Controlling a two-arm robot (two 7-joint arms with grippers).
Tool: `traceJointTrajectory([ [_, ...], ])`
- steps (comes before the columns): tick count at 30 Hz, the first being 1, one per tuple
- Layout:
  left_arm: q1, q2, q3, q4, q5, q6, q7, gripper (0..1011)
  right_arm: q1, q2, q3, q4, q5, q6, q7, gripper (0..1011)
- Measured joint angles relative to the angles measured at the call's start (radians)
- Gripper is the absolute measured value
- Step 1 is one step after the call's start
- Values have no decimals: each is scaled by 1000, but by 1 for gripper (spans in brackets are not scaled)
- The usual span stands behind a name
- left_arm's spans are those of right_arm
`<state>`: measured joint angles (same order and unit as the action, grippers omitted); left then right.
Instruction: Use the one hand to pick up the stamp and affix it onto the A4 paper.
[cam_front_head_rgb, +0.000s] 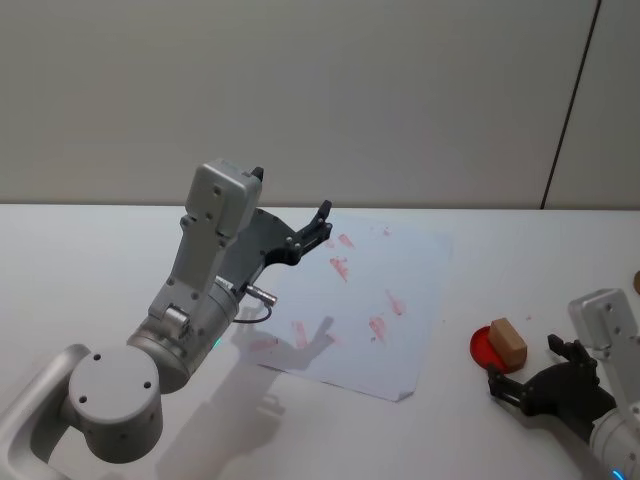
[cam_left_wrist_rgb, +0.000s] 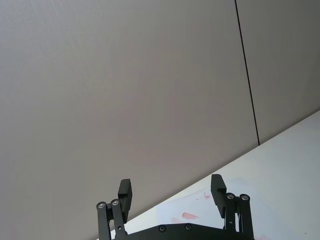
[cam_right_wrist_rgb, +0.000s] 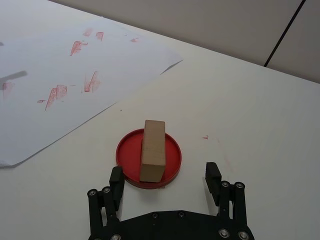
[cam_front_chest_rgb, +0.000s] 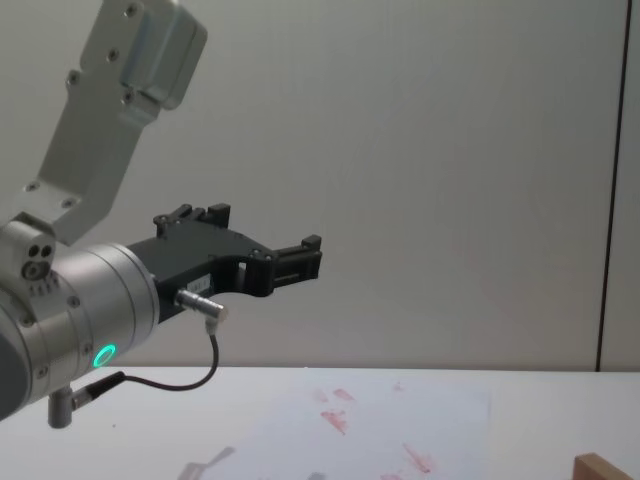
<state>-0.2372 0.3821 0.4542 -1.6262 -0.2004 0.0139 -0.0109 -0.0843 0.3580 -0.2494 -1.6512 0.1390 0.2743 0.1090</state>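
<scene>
A plain grey wall (cam_front_head_rgb: 300, 90) rises behind the white tabletop (cam_front_head_rgb: 80, 270). A thin dark seam (cam_front_head_rgb: 572, 100) runs down it above the tabletop's right end.

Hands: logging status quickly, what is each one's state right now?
Left hand: open, empty, held up in the air.
Right hand: open, empty, close to the stamp on its red pad.

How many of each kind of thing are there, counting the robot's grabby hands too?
wooden stamp: 1
red round dish: 1
sheet of paper: 1
left gripper and right gripper: 2
Total: 5
</scene>
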Motion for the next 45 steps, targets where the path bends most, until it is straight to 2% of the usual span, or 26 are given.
traceJointTrajectory([
  [31,0,0,0,0,0,0,0,1003,14,-18,5,-7,24,2,27,1001],
  [45,0,0,0,0,0,0,0,1003,44,-40,-1,27,0,13,34,1001],
])
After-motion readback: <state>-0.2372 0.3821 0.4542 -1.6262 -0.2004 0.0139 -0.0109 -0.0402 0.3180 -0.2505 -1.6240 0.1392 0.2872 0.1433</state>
